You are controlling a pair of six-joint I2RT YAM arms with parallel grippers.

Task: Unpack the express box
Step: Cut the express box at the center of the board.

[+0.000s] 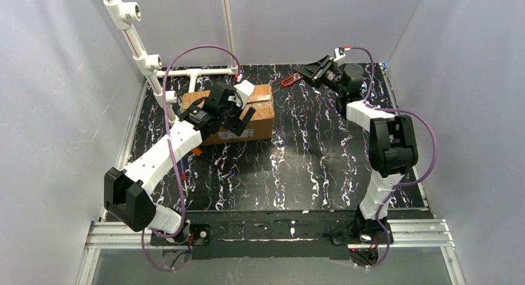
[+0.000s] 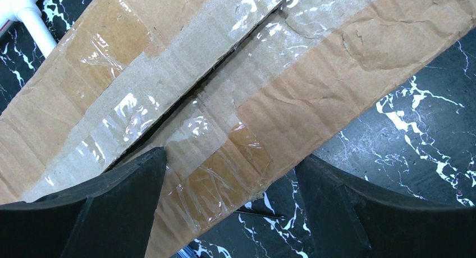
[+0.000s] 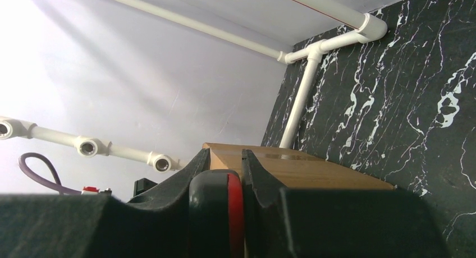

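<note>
The left gripper (image 2: 230, 157) gapes over the express box (image 1: 263, 108) — contents hidden — right gripper (image 3: 224, 157) clamps a red tool (image 3: 234, 213).

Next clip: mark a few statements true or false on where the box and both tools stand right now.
1. The left tool is open above the box. True.
2. The right tool is empty. False: it is shut on a red item.
3. The box top stands open. False: it lies flat, with tape along the seam.
4. The box sits on the left half of the table. True.
5. The right tool touches the box. False: it is well apart, at the far right.
</note>
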